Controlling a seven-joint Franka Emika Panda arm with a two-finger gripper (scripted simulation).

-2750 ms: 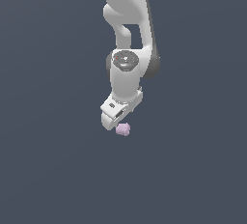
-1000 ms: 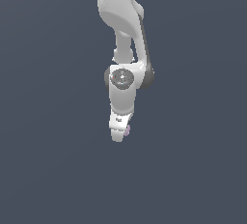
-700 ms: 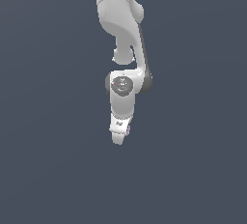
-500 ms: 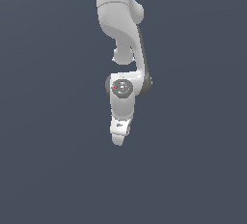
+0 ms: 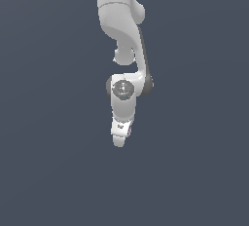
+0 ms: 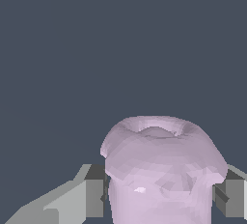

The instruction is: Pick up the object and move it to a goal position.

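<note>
Your gripper [image 6: 159,196] is closed on the pink object [image 6: 161,170]: in the wrist view you see one grey finger [image 6: 91,196] pressed on each side of it, and the object fills the space between them. In the exterior view the gripper [image 5: 119,137] hangs below the arm [image 5: 121,35], and only a small pink edge [image 5: 129,131] shows beside the fingers, so the object is almost hidden there. I judge that you have not yet begun carrying it to the goal, and no goal marker is visible. Be careful: the object looks rounded and lumpy, so the pads may touch only small areas. A fast swing or sudden stop could make it turn or slip out.
</note>
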